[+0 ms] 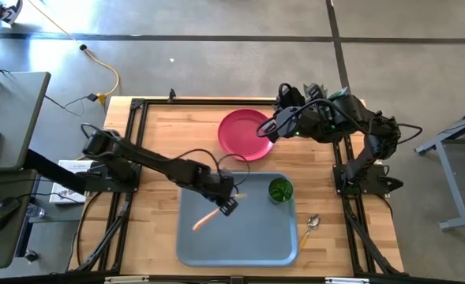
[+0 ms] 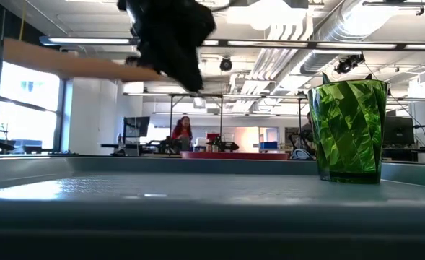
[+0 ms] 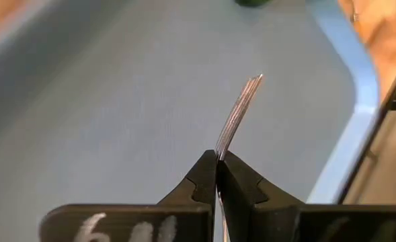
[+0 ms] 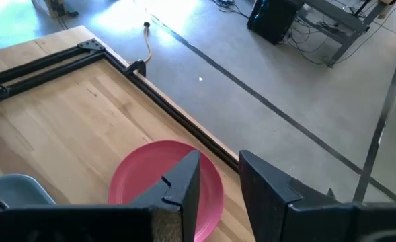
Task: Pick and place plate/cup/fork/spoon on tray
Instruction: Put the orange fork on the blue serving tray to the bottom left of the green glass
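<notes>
The fork point(image 1: 207, 217) hangs over the middle of the tray point(image 1: 240, 244), clear of its floor, held by the left gripper point(image 1: 226, 203). The gripper's fingers are clamped tight on the metal end: in the left wrist view the tines point(image 3: 238, 117) stick out edge-on from between the two closed fingertips point(image 3: 204, 178). The tan handle points away toward the tray's left side, and in the low view it shows as a level bar above the tray.

The cup point(image 1: 280, 190) stands upright inside the tray near its far right corner. The spoon point(image 1: 310, 226) lies on the wood just beside the tray's right edge, bowl toward the far side. The plate point(image 1: 246, 134) rests on the table point(image 1: 161, 134) beyond the tray, apart from it.

The right gripper point(image 4: 219, 181) hovers over the plate's right rim with its fingers parted and nothing between them.

White handwritten marks show on the left gripper's body in the wrist view; they cannot be read for certain.
</notes>
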Robot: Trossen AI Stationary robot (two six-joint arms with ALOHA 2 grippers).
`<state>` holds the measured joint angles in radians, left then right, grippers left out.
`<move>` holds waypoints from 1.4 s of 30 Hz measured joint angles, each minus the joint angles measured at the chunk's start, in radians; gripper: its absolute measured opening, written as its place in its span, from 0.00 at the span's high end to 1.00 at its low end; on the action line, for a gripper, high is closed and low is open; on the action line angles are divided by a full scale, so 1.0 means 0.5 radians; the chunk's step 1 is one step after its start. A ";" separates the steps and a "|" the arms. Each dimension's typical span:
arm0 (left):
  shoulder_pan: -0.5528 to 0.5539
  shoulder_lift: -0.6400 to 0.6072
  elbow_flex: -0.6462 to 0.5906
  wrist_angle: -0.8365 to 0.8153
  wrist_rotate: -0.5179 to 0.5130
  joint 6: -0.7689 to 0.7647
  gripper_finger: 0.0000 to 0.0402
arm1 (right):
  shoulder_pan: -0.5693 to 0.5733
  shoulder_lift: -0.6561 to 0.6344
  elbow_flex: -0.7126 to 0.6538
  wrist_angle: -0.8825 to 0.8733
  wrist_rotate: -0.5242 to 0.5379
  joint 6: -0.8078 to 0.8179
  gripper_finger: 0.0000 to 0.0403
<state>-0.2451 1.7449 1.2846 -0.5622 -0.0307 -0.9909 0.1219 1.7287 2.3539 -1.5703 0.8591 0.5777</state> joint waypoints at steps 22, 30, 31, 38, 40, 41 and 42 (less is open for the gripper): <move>-0.110 -0.915 -0.170 -0.650 -0.683 -0.324 1.00 | 0.000 0.000 0.000 0.000 -0.102 0.049 0.77; -0.290 -1.264 -0.842 -0.109 -0.927 -0.864 1.00 | 0.001 0.000 0.000 0.001 -0.094 0.048 0.77; -0.316 -1.295 -0.927 -0.018 -0.948 -0.919 1.00 | 0.000 0.000 0.000 0.002 -0.094 0.048 0.77; -0.481 -1.320 -1.370 0.610 -1.197 -1.264 1.00 | 0.000 0.000 0.000 0.004 -0.090 0.048 0.77; -0.525 -1.314 -1.460 0.711 -1.275 -1.331 1.00 | 0.000 -0.001 0.000 0.005 -0.087 0.049 0.77; -0.547 -1.291 -1.493 0.791 -1.306 -1.363 1.00 | 0.000 -0.001 0.000 0.006 -0.088 0.049 0.77; -0.566 -1.282 -1.523 0.819 -1.325 -1.400 1.00 | 0.000 0.000 0.000 0.008 -0.089 0.049 0.77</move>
<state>-0.5282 1.1041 0.5231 -0.1528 -0.6932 -1.6908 0.1219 1.7287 2.3539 -1.5660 0.8149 0.6022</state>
